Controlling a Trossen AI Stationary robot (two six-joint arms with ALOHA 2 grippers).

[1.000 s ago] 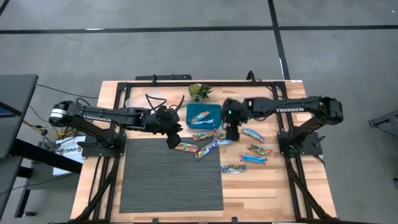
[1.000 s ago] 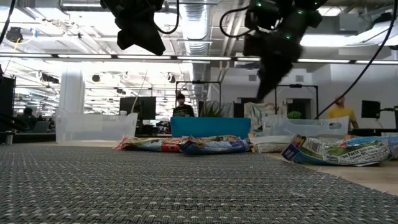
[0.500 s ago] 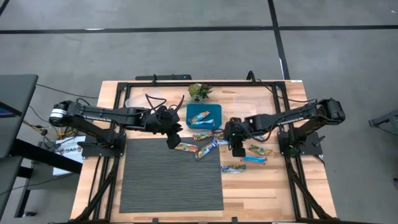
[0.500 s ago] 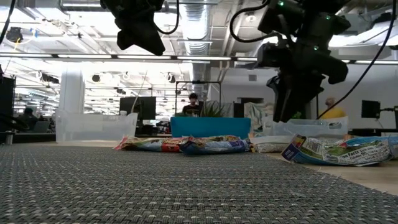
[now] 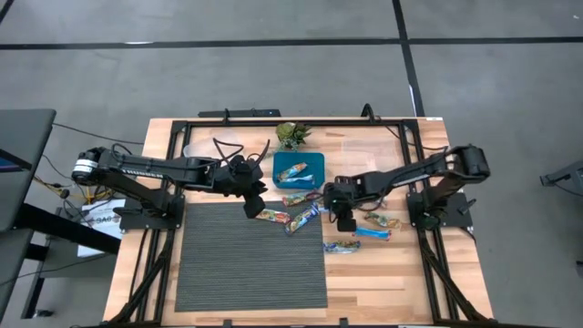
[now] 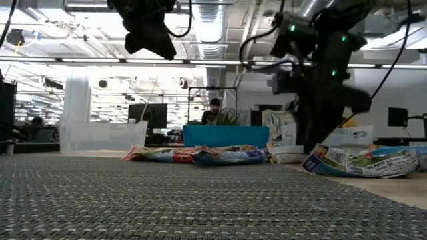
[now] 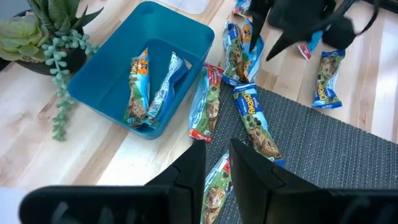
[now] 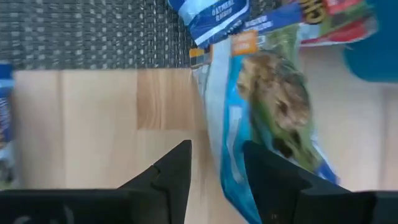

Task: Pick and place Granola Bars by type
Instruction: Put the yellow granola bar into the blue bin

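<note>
Granola bars in shiny wrappers lie flat around the far edge of the grey mat (image 5: 250,264): a cluster (image 5: 301,216) and more on the wood (image 5: 372,233). Two bars (image 7: 149,81) lie in the blue bin (image 5: 299,169). My right gripper (image 5: 344,221) stands open, pointing down, low over the wood. A blue-green bar (image 8: 273,106) lies by one of its fingers, and I cannot tell whether they touch. My left gripper (image 5: 252,207) hangs high over the mat's far edge, slightly open with nothing in it (image 7: 217,155).
A small green plant (image 5: 291,135) stands behind the bin. A clear container (image 5: 202,148) sits at the far left. A black frame (image 5: 301,118) runs around the wooden table. One bar (image 6: 363,162) lies close to the low camera, on the right.
My right gripper has come down from beside the blue bin toward the table's near edge and now stands low over the wood next to the blue-green bar. The bars have stayed where they were.
</note>
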